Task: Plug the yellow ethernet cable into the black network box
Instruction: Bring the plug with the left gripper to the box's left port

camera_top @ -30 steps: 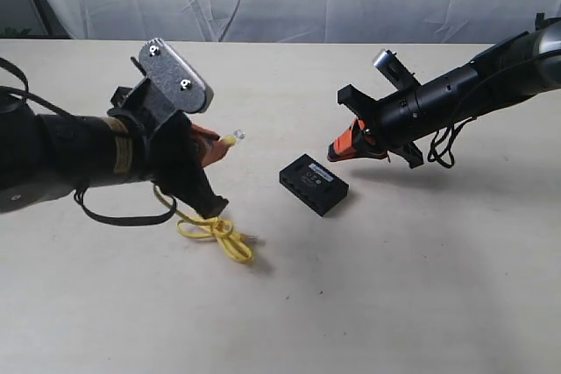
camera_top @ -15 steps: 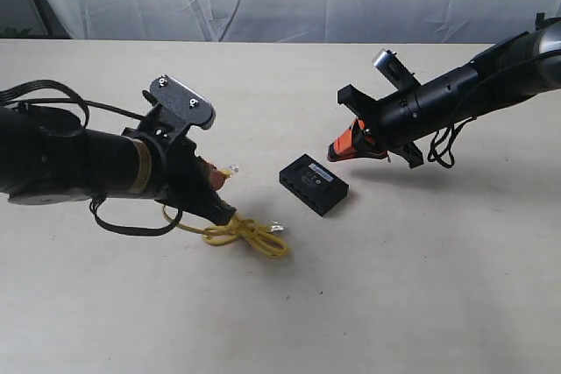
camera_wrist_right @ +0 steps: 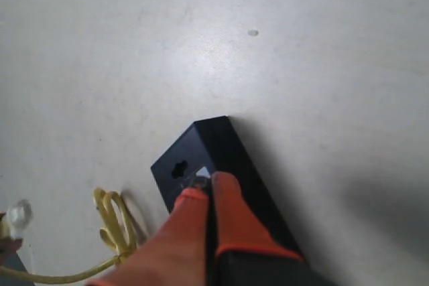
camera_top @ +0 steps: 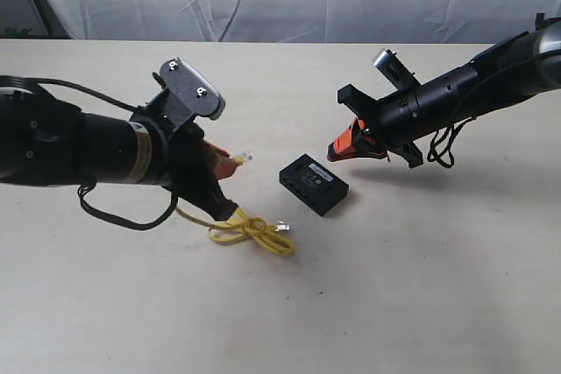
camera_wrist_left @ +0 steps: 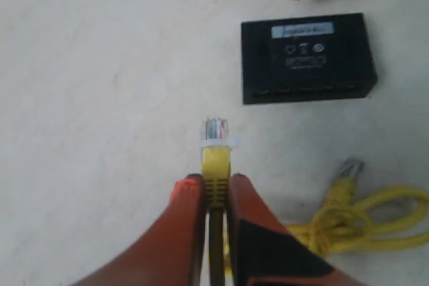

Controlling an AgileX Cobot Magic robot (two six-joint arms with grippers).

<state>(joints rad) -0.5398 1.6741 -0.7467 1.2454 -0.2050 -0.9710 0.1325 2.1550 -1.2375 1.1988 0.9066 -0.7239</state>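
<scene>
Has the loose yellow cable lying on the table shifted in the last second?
Yes. The trailing loop of the yellow ethernet cable has slid right, closer to the black network box, which has stayed put. The left hand grips its other end.

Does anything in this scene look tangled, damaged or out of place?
Only one thing: the slack of the yellow ethernet cable lies bunched in a loose knot on the table, beside its free plug. Nothing looks damaged or spilled; the black network box lies flat, and the left fingers pinch the cable behind its other plug.
</scene>
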